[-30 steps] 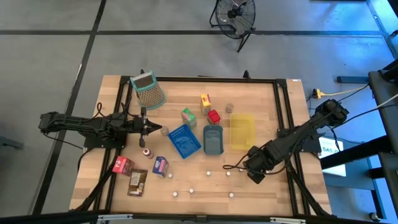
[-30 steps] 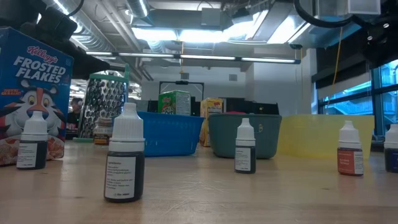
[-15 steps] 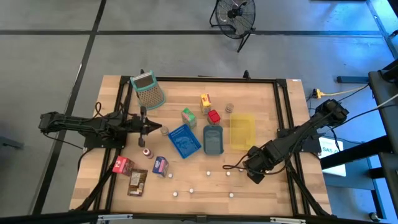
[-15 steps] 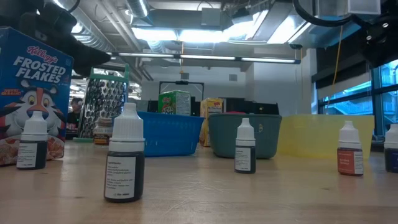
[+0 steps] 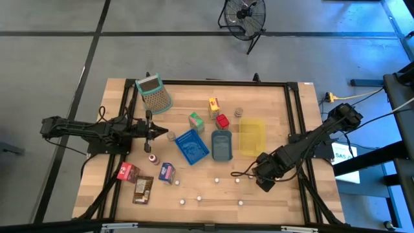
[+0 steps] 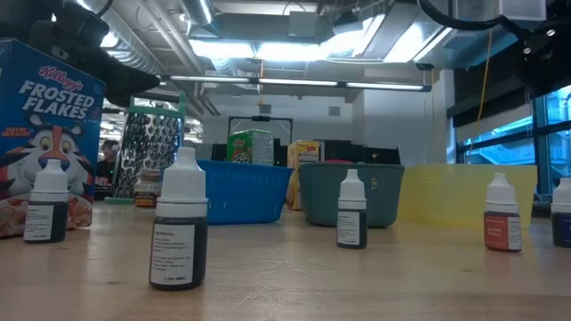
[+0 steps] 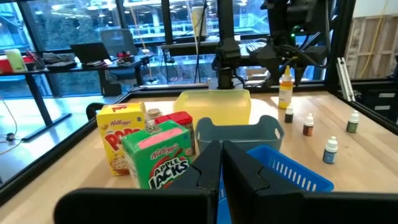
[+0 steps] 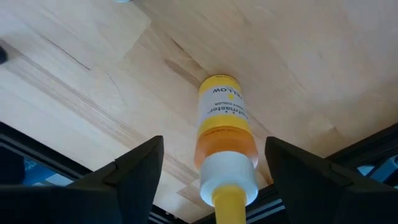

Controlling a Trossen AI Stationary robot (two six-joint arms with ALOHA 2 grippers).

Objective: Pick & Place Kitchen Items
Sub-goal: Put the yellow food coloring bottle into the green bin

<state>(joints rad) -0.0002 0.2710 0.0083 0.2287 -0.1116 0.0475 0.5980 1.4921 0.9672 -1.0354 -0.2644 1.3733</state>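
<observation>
A small yellow bottle (image 8: 222, 134) stands upright on the wood near the table's right front. My right gripper (image 8: 215, 149) points down over it, open, one finger on each side and a gap showing at both. The left wrist view shows the same bottle (image 7: 285, 87) under that arm. My left gripper (image 7: 222, 163) is shut and empty, held level above the table's left middle (image 5: 157, 134). Ahead of it stand a green box (image 7: 158, 155), a yellow box (image 7: 121, 134) and a red box (image 7: 177, 121). Several little bottles (image 6: 178, 223) stand along the front.
Blue tray (image 5: 192, 146), teal tray (image 5: 222, 145) and yellow tray (image 5: 252, 136) sit side by side mid-table. A metal grater (image 5: 154, 92) stands at the far left. A Frosted Flakes box (image 6: 49, 134) and other packets (image 5: 143, 188) are at the front left. A black frame rail (image 5: 299, 129) runs beside my right arm.
</observation>
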